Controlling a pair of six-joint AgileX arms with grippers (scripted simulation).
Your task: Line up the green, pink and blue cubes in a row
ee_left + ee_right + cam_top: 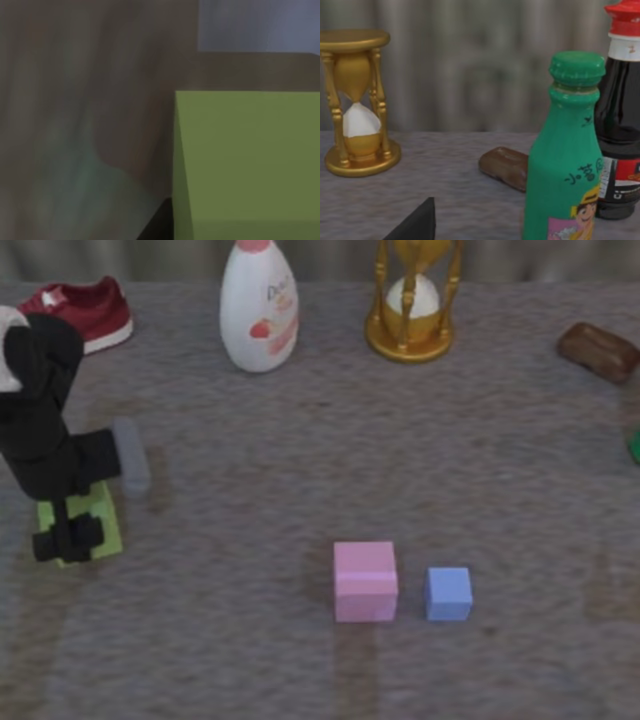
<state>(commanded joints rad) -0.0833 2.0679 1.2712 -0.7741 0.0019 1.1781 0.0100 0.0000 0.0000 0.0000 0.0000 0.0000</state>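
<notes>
The lime-green cube (105,530) sits on the table at the far left, and my left gripper (68,538) comes down over it from above, shut on it. In the left wrist view the green cube (250,165) fills the lower right of the frame, with one dark fingertip (157,225) pressed against its side. The pink cube (365,580) and the smaller blue cube (448,593) stand side by side near the front centre, a small gap between them. My right arm is outside the top view. Its wrist view shows one fingertip (422,222) set wide, holding nothing.
Along the back stand a red shoe (85,312), a white bottle (258,305), a gold hourglass (413,300) and a brown bar (598,350). A green bottle (565,165) and a dark sauce bottle (620,125) stand close to the right gripper.
</notes>
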